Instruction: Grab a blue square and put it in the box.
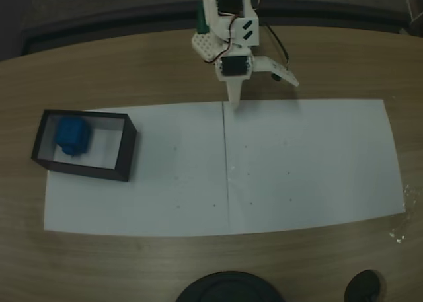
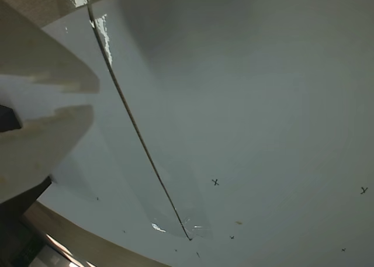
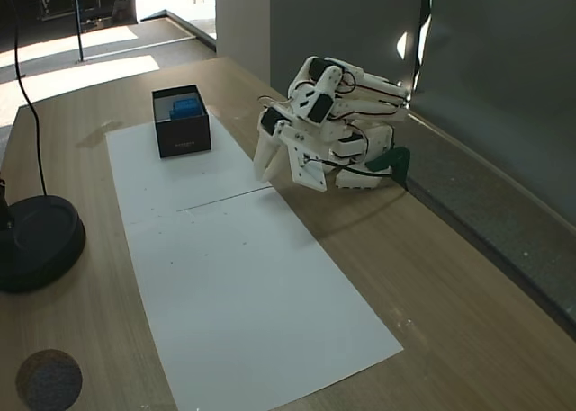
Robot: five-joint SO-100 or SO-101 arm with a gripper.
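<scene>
A: Blue square (image 1: pixel 72 136) sits down in the box (image 1: pixel 125 150), and the near wall in a fixed view hides its lower part (image 3: pixel 185 109).

B: Round black base (image 1: pixel 230 287) is chopped off by the bottom edge; same for the small dark disc (image 1: pixel 363 287).

A: Wrist view, the gripper (image 2: pixel 70 100) runs off the left edge, blurred, fingers shut together.

B: Tiny marks on the paper (image 2: pixel 215 182), too small to read.

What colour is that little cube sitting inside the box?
Bright blue: the cube shows best in a fixed view from above.
</scene>
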